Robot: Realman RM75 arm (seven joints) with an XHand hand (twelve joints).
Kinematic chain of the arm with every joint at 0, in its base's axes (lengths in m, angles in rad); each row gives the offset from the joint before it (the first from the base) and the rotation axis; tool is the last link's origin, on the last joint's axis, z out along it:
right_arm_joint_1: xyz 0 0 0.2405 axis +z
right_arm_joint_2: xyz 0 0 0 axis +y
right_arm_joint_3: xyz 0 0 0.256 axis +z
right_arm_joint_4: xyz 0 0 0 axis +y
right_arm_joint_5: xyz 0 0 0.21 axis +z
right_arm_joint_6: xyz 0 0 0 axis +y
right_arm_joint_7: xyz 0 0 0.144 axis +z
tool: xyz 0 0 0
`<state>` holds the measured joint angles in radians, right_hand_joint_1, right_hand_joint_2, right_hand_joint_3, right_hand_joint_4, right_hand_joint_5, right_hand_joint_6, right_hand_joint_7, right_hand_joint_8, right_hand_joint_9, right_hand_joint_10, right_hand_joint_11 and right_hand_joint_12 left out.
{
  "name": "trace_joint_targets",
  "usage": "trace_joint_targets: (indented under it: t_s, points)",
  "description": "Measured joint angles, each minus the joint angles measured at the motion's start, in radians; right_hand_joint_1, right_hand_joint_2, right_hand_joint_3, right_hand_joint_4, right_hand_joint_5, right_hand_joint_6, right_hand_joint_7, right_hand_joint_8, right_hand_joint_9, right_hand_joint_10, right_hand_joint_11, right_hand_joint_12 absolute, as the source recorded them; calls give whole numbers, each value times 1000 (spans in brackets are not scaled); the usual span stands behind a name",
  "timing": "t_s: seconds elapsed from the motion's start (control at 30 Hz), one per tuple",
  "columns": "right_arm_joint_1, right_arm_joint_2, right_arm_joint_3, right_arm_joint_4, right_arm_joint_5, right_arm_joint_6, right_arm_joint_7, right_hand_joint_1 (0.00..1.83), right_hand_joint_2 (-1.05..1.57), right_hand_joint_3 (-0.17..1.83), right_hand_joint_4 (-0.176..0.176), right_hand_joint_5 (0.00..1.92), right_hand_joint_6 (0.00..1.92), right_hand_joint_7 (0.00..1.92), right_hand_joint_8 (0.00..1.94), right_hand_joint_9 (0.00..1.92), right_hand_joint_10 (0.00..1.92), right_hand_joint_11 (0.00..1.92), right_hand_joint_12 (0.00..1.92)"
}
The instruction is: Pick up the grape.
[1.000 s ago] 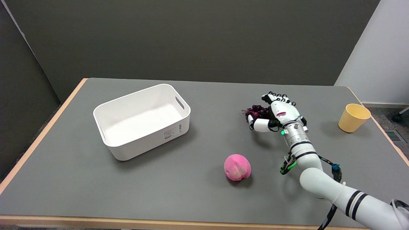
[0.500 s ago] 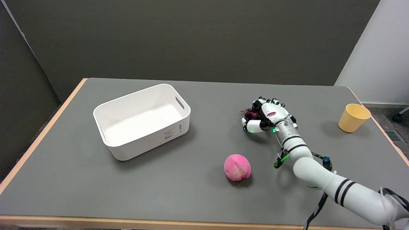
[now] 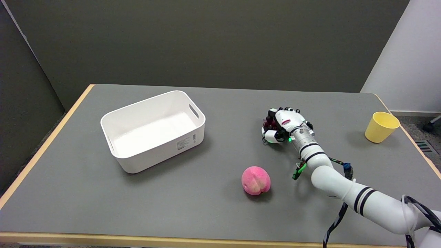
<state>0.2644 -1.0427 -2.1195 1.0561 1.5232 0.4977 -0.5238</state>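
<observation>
A dark purple grape bunch [image 3: 268,123] lies on the grey table right of centre. My right hand [image 3: 282,124] sits low over it, fingers curled around the bunch and the thumb tucked in at its near side. Only a small dark patch of grapes shows at the hand's left edge; the rest is hidden under the palm. The white arm reaches in from the lower right.
A white rectangular bin [image 3: 153,129] stands empty at centre left. A pink peach [image 3: 255,180] lies near the front, just left of my forearm. A yellow cup [image 3: 380,126] stands at the right edge. The table's wooden edge [image 3: 44,144] runs along the left.
My right hand slid left and down over the grapes and its fingers closed around the bunch, which now shows much less than before.
</observation>
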Motion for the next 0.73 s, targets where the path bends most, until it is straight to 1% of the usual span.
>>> trace_joint_targets:
  t_s: [0.13, 0.2, 0.27, 0.5, 0.73]
  points:
    - [0, -2, 0, -4, -53, 1, 32, 759, 1143, 650, 22, 491, 1921, 631, 1941, 1016, 1921, 539, 1921]
    - [0, -2, 0, -2, -81, 6, 51, 763, 1141, 656, 16, 493, 1921, 682, 1941, 1068, 1921, 655, 1921]
    - [0, -2, 2, 5, -108, 13, 69, 766, 1137, 661, 13, 494, 1921, 710, 1941, 1079, 1921, 703, 1921]
    - [10, 1, 15, 59, -230, 45, 138, 772, 1136, 664, 8, 495, 1921, 728, 1941, 1086, 1921, 768, 1921]
    - [71, 2, 9, 140, -367, 69, 204, 779, 1140, 658, -5, 492, 1921, 734, 1941, 1088, 1921, 762, 1921]
